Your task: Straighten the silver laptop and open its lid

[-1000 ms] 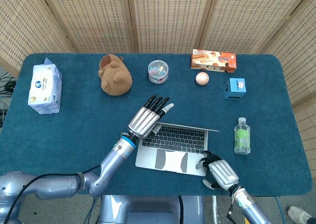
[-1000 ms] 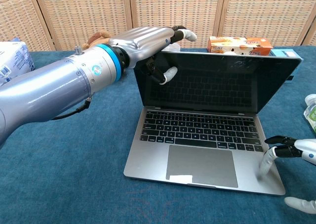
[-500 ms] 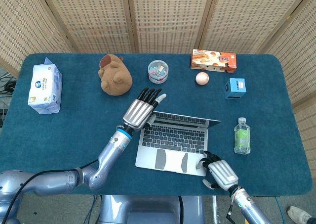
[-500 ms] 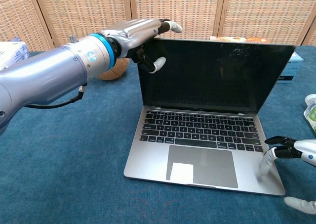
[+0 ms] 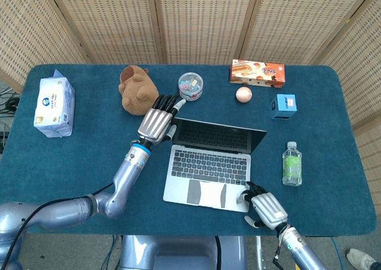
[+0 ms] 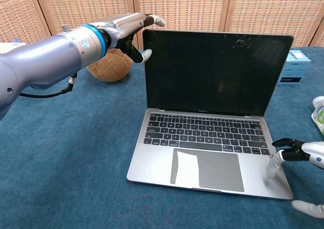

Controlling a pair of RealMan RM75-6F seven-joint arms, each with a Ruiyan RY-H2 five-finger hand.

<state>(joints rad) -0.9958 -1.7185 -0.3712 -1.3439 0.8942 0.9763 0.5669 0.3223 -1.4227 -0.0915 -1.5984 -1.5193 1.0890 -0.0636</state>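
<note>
Blue tabletop [image 5: 89,157] has the silver laptop [image 6: 210,153] centered, lid up, left hand [image 5: 156,122] pushing its top corner, right hand [image 6: 298,161] loosely curled pinning the base, so overpushing could tip it backward.

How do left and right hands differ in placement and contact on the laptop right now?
The left hand is raised at the top left corner of the laptop lid, thumb on the screen side and fingers over the top edge; the right hand is low at the base's front right corner. The left hand pushes the upright lid; the right hand presses a fingertip on the palm rest. Both touch the laptop, at opposite corners.
</note>
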